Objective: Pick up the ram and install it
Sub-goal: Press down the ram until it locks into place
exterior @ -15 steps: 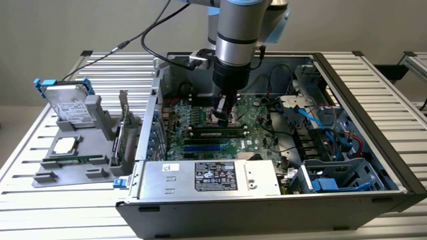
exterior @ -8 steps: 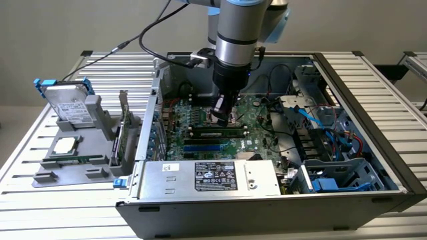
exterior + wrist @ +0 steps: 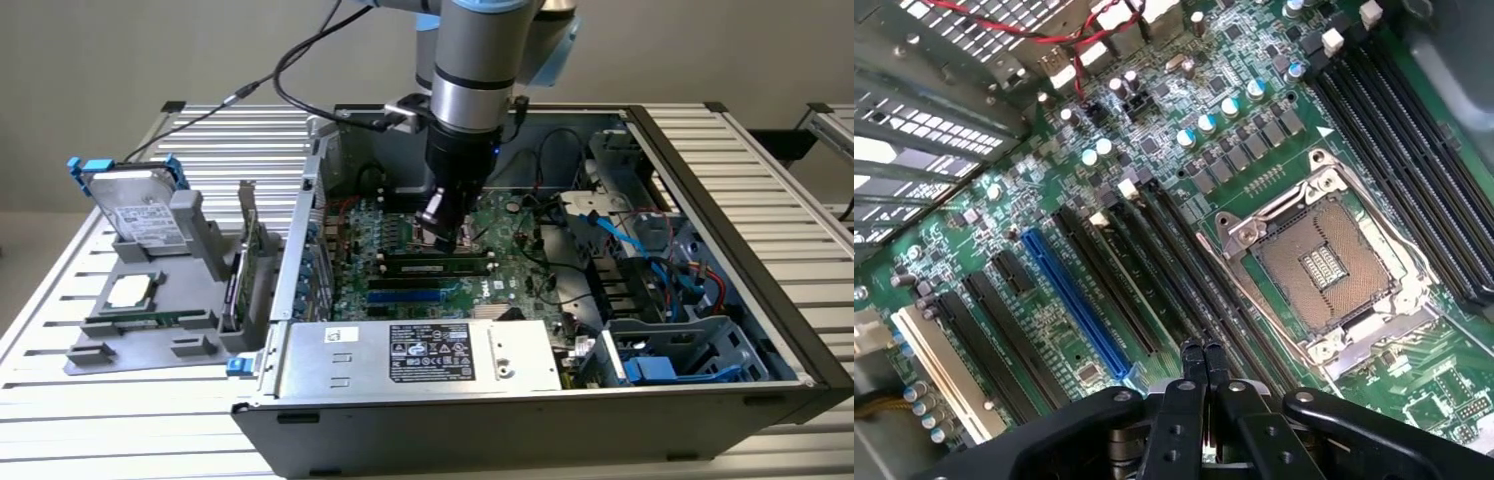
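Note:
The ram [image 3: 434,266], a long green stick with black chips, lies lengthwise in a memory slot on the motherboard [image 3: 387,235] inside the open computer case. My gripper [image 3: 445,240] reaches straight down from the arm and hovers at the stick's middle; whether it touches I cannot tell. In the wrist view the gripper [image 3: 1203,352] is shut, its black fingers [image 3: 1189,380] pressed together with nothing between them. They stand over the dark slots [image 3: 1184,290] beside the CPU socket [image 3: 1324,265]. I cannot pick out the stick's edge among those slots.
A power supply [image 3: 427,355] fills the case's near side, and drive cages with blue cables [image 3: 667,300] sit at the exterior view's right. Outside the case, a grey fixture [image 3: 147,300] holds a hard drive [image 3: 127,205] and an upright expansion card [image 3: 247,250]. A blue slot [image 3: 1079,305] runs across the board.

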